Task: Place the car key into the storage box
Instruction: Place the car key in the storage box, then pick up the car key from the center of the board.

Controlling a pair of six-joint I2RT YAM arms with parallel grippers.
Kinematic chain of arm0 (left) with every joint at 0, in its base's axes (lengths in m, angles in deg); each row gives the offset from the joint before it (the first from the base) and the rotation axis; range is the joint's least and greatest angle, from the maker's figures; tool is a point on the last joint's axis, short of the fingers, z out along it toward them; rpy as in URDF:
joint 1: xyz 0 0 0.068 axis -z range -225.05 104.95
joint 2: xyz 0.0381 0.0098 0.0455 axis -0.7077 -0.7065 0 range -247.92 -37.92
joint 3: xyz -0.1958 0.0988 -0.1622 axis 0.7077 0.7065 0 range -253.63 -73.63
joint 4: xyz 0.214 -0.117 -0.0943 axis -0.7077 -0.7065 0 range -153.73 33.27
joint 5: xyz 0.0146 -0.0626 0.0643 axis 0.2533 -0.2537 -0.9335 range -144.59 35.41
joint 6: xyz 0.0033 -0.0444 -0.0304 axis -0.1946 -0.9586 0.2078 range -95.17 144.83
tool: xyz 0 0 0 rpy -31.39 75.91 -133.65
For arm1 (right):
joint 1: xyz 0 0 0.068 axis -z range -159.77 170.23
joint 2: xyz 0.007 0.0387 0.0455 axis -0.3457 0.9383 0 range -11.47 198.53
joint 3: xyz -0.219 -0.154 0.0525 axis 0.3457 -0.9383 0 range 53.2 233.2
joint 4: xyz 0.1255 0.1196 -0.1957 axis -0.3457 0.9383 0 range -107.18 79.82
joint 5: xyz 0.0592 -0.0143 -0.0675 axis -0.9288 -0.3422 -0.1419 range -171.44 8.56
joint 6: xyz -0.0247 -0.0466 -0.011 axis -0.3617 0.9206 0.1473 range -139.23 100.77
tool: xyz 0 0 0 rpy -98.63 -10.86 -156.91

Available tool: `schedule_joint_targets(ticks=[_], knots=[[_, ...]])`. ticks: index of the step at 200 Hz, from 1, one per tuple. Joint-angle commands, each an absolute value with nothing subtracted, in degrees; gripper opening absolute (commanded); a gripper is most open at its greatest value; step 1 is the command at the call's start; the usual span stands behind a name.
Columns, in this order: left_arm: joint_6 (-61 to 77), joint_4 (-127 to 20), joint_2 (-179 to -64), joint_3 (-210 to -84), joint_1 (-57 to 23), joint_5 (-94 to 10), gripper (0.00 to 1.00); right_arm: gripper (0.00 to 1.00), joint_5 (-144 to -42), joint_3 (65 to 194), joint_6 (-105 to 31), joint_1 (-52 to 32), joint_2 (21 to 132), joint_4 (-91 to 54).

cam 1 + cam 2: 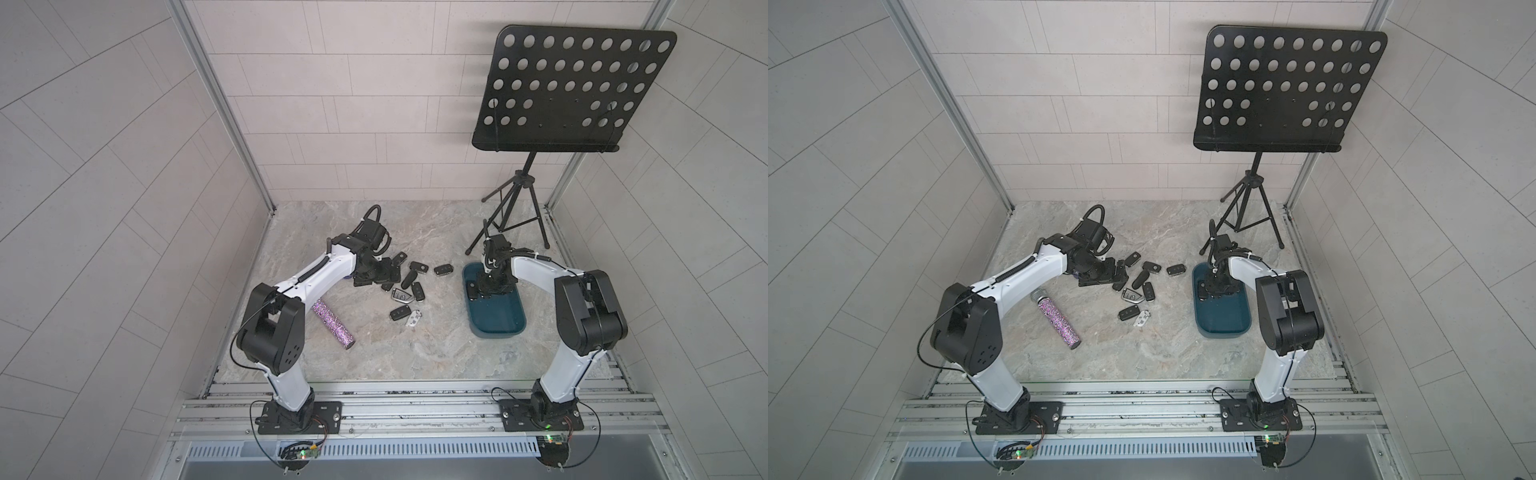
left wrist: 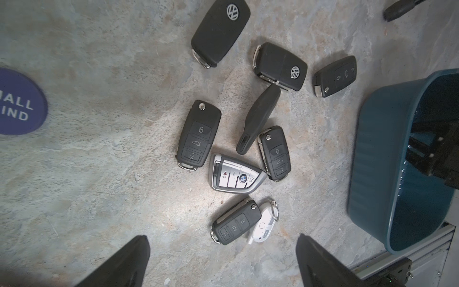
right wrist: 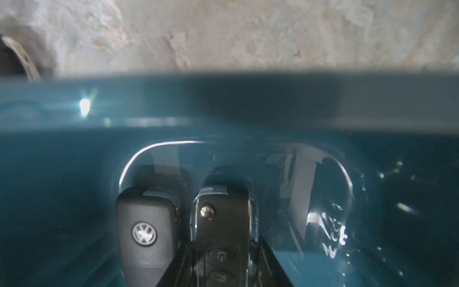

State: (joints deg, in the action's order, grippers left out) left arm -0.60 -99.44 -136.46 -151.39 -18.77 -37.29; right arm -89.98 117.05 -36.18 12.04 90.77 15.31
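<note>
The storage box [image 1: 498, 318] [image 1: 1223, 318], a dark teal tray, lies on the stone table at the right. My right gripper [image 1: 485, 290] [image 3: 224, 248] reaches down into its far end, shut on a black car key [image 3: 223, 223] held buttons up, low over the box floor. A second black key [image 3: 146, 231] [image 1: 472, 290] with a VW badge lies in the box beside it. My left gripper [image 1: 386, 275] [image 2: 222, 238] hangs open over a loose pile of car keys [image 1: 409, 286] [image 1: 1140, 286], its fingers [image 2: 129, 263] holding nothing.
The pile includes a silver BMW key [image 2: 236, 175] and a white fob [image 2: 263, 226]. A glittery purple cylinder [image 1: 333, 324] lies near the left arm. A round purple patch [image 2: 19, 102] lies on the table. A black music stand [image 1: 573, 87] rises behind the box.
</note>
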Motion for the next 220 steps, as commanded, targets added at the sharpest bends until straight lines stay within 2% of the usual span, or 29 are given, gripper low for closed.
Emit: schedule_joint_targets(ticks=[1,22,51,96,154,187,220], knots=[[-0.11,-100.37,-134.68,-150.62,-18.51,-38.39,1.0,0.36,-89.79,117.69,-36.02,12.32,91.0,15.34],[-0.46,-100.49,-134.77,-151.01,-18.5,-38.09,1.0,0.44,-89.79,117.71,-36.22,12.32,90.07,15.5],[-0.99,-100.35,-135.03,-152.01,-18.51,-37.62,1.0,0.49,-89.7,117.99,-36.65,12.32,87.68,16.2],[-2.28,-100.74,-134.4,-153.35,-18.53,-37.56,1.0,0.5,-89.69,118.89,-38.07,12.27,81.3,18.73],[-3.2,-99.0,-131.79,-151.43,-18.94,-38.75,1.0,0.51,-95.09,118.77,-40.65,10.91,73.52,16.99],[-1.58,-99.24,-132.92,-152.48,-20.86,-36.73,1.0,0.51,-95.54,119.99,-41.85,6.47,73.71,13.73],[-0.22,-98.95,-133.42,-152.91,-24.24,-34.79,1.0,0.51,-94.2,123.96,-46.04,2.99,78.49,11.56]])
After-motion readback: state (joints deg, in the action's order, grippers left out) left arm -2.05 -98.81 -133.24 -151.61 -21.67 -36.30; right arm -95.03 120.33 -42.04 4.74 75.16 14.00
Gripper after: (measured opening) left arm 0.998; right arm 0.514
